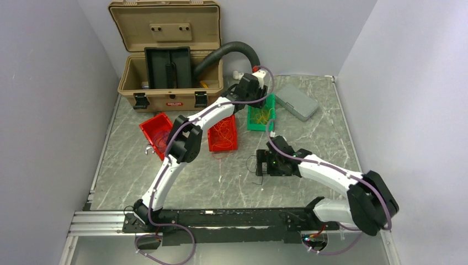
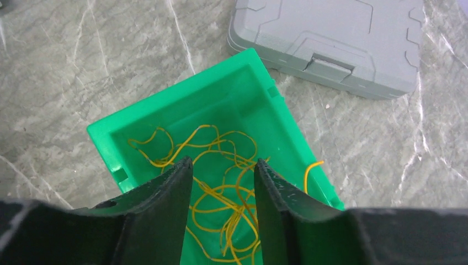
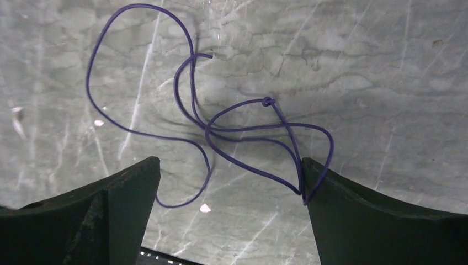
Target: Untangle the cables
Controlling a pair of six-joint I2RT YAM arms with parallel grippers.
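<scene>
Thin yellow wires [image 2: 221,190] lie in a loose tangle in the green bin [image 2: 251,83], which also shows in the top view [image 1: 260,118]. My left gripper [image 2: 223,165] hangs open over them, a finger on each side of the tangle, holding nothing; in the top view it is above the bin [image 1: 257,101]. Dark purple wires [image 3: 221,130] lie looped and knotted on the marble table. My right gripper [image 3: 229,165] is wide open just above them, and one loop touches the right fingertip [image 3: 314,176]. In the top view the right gripper [image 1: 260,165] is at mid-table.
Two red bins [image 1: 148,128] [image 1: 232,144], one holding purple wires and the other orange, are left of the green bin. A grey case [image 1: 296,101] [image 2: 331,38] lies right of it. An open tan toolbox [image 1: 165,61] and a black ribbed hose [image 1: 232,49] stand at the back.
</scene>
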